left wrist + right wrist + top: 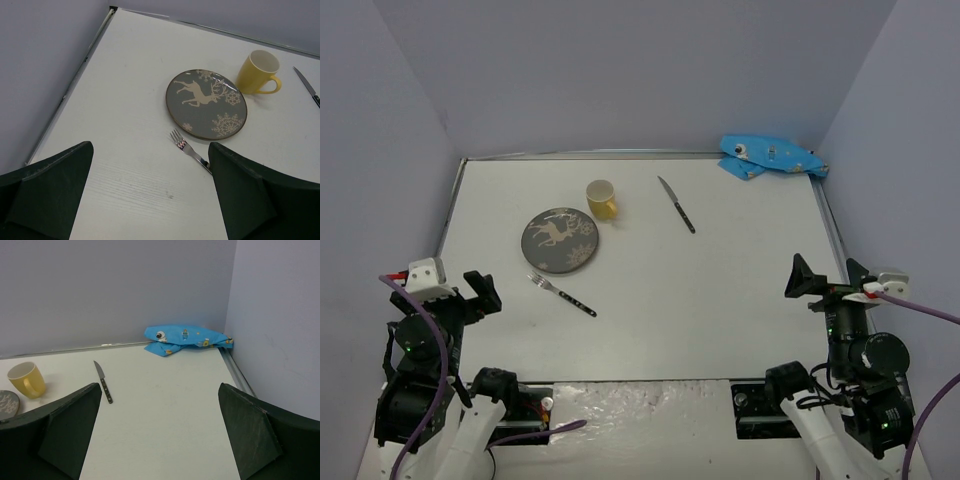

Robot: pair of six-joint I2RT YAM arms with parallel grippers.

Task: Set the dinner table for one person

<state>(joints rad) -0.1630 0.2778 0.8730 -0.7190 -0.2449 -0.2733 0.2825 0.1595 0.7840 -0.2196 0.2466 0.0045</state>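
ROBOTICS LAB: Plain lavender panels (pixel 620 70) box in a bare white desk (pixel 720 300) with a thin metal rim (pixel 620 154), forming a closed test cell rather than a lived-in room. Two robot arms (pixel 415 360) are bolted at the near edge and trail purple cables (pixel 428 395). A crinkled silvery sheet (pixel 640 410) covers the strip between their bases. Ahead of the left pincer (pixel 480 292) lie a reindeer-patterned plate (pixel 560 240), a fork (pixel 562 295) and a yellow mug (pixel 602 199). A knife (pixel 676 204) lies ahead and left of the right pincer (pixel 830 272), and a crumpled blue cloth (pixel 770 156) lies in the far corner beyond it.
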